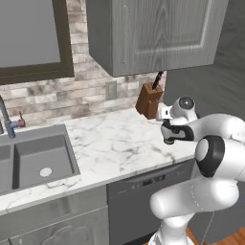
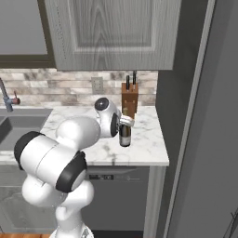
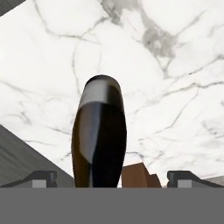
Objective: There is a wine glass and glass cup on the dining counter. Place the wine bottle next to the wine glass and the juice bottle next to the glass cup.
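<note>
Marble counter (image 2: 148, 139) runs under grey cabinets, sink (image 1: 38, 160) at our nine o'clock. Our gripper (image 3: 111, 177) hangs over the wine bottle (image 2: 124, 135) – fingertips (image 3: 41, 178) spread wide at either side of it, not touching, gripping nothing. We see the bottle upright on the counter, knife block (image 2: 129, 100) just behind it at twelve o'clock.

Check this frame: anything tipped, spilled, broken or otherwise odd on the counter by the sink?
Nothing stands out. The wine bottle stands upright on the marble counter, the hand is right above it, and the knife block sits upright at the wall.
</note>
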